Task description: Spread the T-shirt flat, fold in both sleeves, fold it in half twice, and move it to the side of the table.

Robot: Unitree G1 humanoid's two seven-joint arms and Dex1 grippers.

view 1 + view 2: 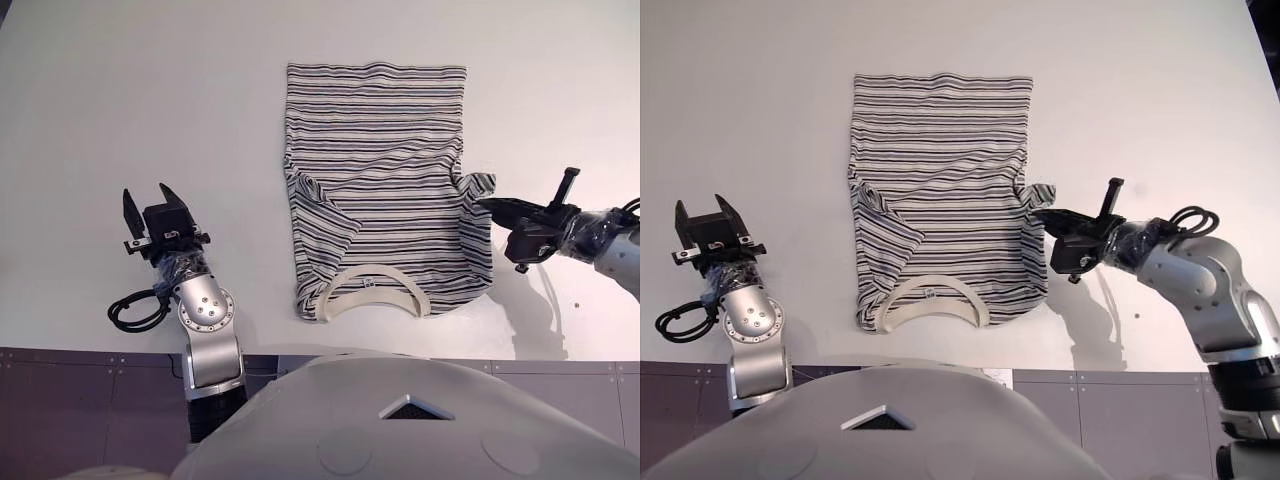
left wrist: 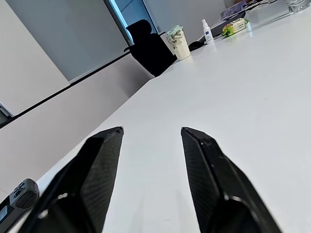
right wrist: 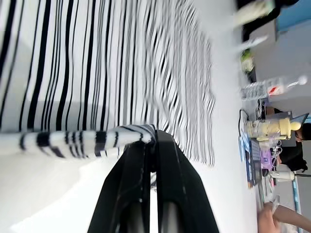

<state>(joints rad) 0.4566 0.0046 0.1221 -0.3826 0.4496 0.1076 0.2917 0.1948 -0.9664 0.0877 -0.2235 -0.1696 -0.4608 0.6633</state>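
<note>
White table (image 1: 100, 100), striped T-shirt (image 1: 380, 170) at centre, collar near.
Right claw (image 1: 1043, 213) clenched on the shirt's right sleeve (image 1: 478, 186); left claw (image 1: 148, 198) released, over bare table, well left of it.

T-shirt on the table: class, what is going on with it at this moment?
The robot is folding a striped T-shirt lying on the white table. The right gripper holds the right sleeve, jaws shut on it at the shirt's edge. The left gripper sits over bare table beside the shirt, jaws open. The left sleeve looks folded in.
</note>
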